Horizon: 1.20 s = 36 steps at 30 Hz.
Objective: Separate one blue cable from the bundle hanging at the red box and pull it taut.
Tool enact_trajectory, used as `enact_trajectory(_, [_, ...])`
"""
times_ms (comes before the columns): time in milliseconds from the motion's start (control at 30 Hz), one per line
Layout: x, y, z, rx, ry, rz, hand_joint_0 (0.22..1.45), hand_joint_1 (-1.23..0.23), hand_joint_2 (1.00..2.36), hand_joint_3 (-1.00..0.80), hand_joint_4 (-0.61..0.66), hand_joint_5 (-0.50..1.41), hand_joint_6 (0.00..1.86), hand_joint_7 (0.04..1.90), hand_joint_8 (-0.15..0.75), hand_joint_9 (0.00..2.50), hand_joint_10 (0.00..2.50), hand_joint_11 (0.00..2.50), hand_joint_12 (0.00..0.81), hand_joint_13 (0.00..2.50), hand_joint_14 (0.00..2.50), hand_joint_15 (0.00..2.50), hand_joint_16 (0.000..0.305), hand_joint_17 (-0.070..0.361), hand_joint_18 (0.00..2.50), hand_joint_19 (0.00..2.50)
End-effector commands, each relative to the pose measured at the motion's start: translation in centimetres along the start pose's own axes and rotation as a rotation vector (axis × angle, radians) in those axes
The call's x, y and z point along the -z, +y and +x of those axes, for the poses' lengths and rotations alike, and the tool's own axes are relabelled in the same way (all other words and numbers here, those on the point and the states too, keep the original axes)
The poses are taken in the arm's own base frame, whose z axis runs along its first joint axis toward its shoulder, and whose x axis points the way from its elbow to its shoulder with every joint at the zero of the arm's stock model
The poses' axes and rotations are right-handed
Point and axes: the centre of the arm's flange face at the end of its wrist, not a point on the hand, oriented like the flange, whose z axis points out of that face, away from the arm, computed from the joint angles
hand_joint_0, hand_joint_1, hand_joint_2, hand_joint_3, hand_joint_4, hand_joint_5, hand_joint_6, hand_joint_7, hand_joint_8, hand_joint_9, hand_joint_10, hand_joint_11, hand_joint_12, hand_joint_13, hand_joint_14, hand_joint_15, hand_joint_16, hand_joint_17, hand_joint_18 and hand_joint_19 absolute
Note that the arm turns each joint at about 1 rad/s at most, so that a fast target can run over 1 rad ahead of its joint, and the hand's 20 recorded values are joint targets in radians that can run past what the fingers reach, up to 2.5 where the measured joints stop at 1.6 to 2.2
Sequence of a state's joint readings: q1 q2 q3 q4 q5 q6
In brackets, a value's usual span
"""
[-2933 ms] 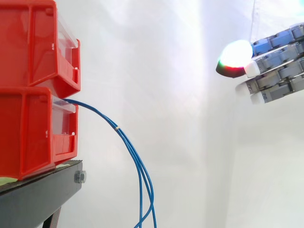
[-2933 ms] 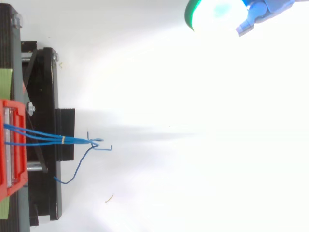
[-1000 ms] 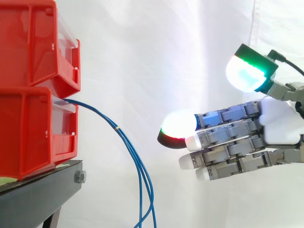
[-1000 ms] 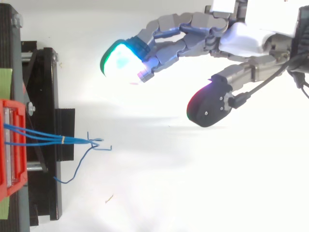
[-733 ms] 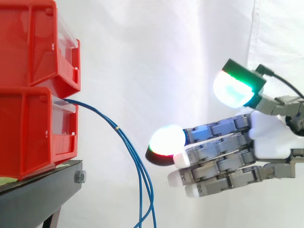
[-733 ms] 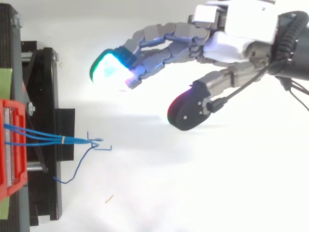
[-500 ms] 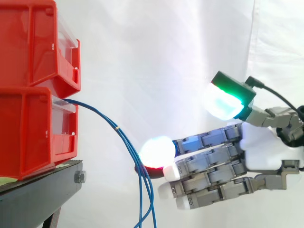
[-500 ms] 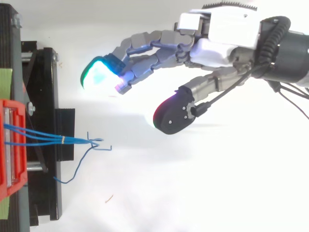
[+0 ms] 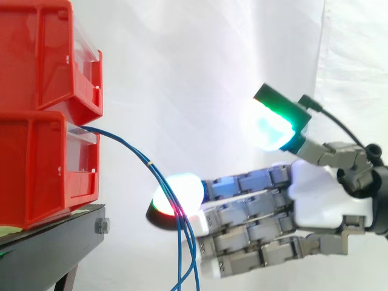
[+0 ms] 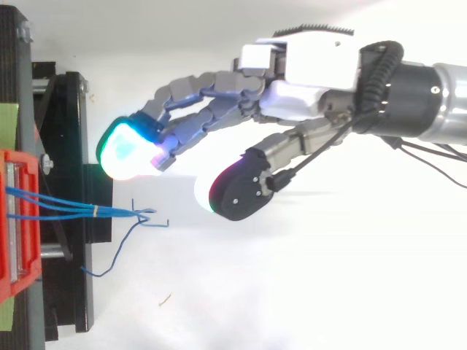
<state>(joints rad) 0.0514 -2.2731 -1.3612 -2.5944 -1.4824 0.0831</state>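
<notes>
A bundle of thin blue cables (image 9: 159, 180) leaves the lower red box (image 9: 45, 167) and hangs down in an arc, tied by a small pale band near its top. From above, the bundle (image 10: 69, 209) runs out of the box and ends in loose bent tips. My hand (image 9: 315, 203) reaches in from the right with its fingers stretched out straight and its thumb raised apart from them. One glowing fingertip (image 9: 177, 195) overlaps the cables in the side view. From above, the hand (image 10: 314, 73) has its fingertips just beside the bundle, apart from it. Nothing is held.
Two red boxes are stacked, the upper one (image 9: 51, 57) above the lower, on a black stand (image 9: 51, 251). A white curtain hangs behind. From above, the stand's black frame (image 10: 69, 204) lies left of the hand.
The hand has moved left and down from the upper right toward the cables, staying open. The cables have not moved.
</notes>
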Motion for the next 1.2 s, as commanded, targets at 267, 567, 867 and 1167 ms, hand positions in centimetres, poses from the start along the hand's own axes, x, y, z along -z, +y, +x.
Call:
enact_trajectory(267, [-2.5, -2.4, 0.3, -0.038, 0.049, 0.004, 0.57, -0.63, 1.0, -0.5, 0.26, -0.2, 0.5, 0.75, 0.32, 0.59, 0.0, 0.2, 0.321, 0.5, 0.0, 0.1, 0.033, 0.075, 0.38, 0.0])
enact_trajectory(567, [-2.6, -2.2, 0.4, -0.043, 0.086, -0.012, 0.57, -0.63, 1.0, -0.5, 0.28, -0.19, 0.5, 0.78, 0.319, 0.59, 0.0, 0.21, 0.326, 0.51, 0.0, 0.11, 0.034, 0.076, 0.39, 0.0])
enact_trajectory(867, [-3.4, -3.5, 1.0, -0.098, 0.143, -0.027, 0.58, -0.63, 1.0, -0.5, 0.29, -0.18, 0.5, 0.78, 0.32, 0.6, 0.0, 0.22, 0.328, 0.53, 0.0, 0.13, 0.034, 0.077, 0.41, 0.02])
enact_trajectory(1167, [-3.8, -3.0, 1.1, -0.117, 0.146, -0.042, 0.67, -0.65, 1.0, -0.5, 0.3, -0.17, 0.5, 0.8, 0.31, 0.61, 0.0, 0.22, 0.329, 0.57, 0.0, 0.15, 0.034, 0.077, 0.48, 0.07])
